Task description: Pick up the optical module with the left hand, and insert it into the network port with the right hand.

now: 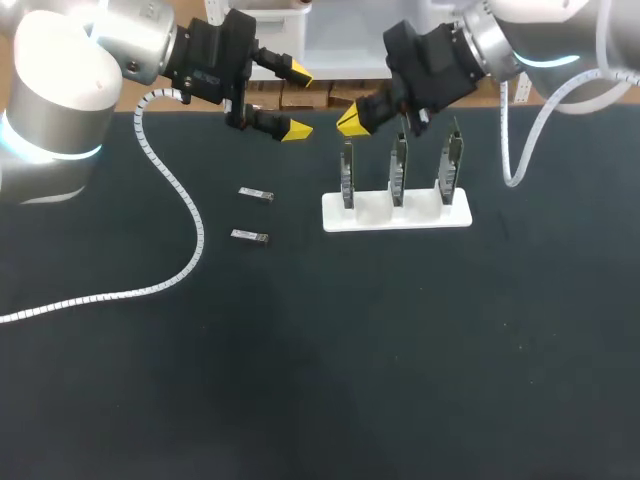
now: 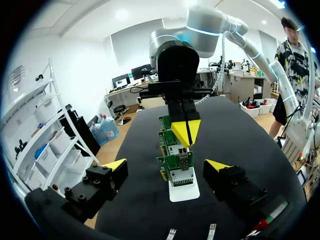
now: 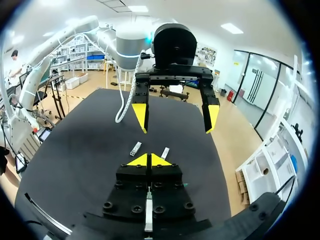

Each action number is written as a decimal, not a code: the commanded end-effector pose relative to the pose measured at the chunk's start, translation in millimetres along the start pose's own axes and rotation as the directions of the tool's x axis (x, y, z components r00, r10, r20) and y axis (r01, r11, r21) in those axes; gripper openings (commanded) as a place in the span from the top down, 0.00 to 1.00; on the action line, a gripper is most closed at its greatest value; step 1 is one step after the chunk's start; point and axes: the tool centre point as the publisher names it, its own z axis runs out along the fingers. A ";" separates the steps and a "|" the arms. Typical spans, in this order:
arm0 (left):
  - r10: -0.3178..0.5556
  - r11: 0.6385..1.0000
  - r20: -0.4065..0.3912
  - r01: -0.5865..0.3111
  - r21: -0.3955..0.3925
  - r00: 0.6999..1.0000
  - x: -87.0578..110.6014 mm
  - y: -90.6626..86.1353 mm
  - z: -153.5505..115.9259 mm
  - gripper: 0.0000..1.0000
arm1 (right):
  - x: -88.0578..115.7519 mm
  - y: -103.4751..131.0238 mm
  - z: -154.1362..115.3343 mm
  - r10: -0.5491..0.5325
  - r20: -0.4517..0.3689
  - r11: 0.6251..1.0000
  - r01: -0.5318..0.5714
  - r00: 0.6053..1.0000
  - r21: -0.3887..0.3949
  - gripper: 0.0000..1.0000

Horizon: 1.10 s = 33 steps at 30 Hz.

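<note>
Left claw (image 1: pixel 296 100): wide open, holding nothing, up over the back of the table, facing the right claw.
Right claw (image 1: pixel 352 122): yellow tips pressed tight together, nothing seen between them, just above the left end of the white stand.
Far module (image 1: pixel 256 194): lying flat on the black table (image 1: pixel 320 380), left of the stand.
Near module (image 1: pixel 249 236): flat too, close to the far module, not touching it.
White stand (image 1: pixel 428 216): holding three green boards (image 1: pixel 399 165) standing up in a row.
</note>
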 end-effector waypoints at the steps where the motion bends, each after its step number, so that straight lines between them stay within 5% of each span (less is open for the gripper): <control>1: -0.001 1.000 -0.004 0.001 0.005 1.000 -0.2 1.8 0.3 0.00 | 1.4 -1.4 -0.3 0.003 -0.010 1.000 -0.003 1.000 -0.002 1.00; 33: -0.001 1.000 -0.004 0.001 0.005 1.000 -0.2 1.8 0.3 0.00 | 10.3 -3.4 3.9 0.025 -0.001 1.000 -0.025 1.000 -0.018 1.00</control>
